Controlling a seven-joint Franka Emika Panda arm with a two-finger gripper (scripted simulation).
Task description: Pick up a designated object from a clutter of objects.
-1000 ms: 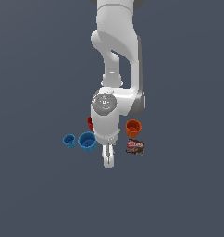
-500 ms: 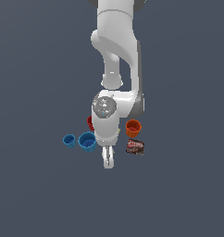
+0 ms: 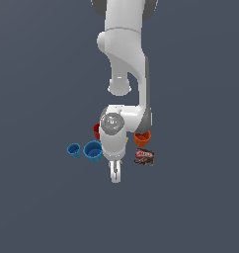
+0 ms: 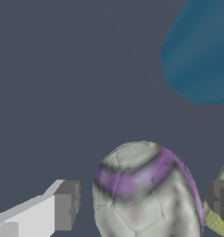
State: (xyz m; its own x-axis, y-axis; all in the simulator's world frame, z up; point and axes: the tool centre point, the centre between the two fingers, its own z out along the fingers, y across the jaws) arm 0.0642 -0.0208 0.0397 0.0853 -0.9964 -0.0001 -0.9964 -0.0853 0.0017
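Ball (image 4: 146,194) sat right between the jaws in the wrist view, whitish-grey with a purple band, resting on the table (image 4: 63,92). Jaws were open, one finger pad (image 4: 67,206) off to one side with a gap, the other finger (image 4: 220,201) close by the opposite side, neither clearly touching. It's round, so no long axis to line up. My guess: just close. Exterior view was no help, the arm (image 3: 124,64) hid the ball completely. A blue cup (image 4: 202,55) and a yellow-green pad (image 4: 218,222) were cut off at the wrist frame's edge.
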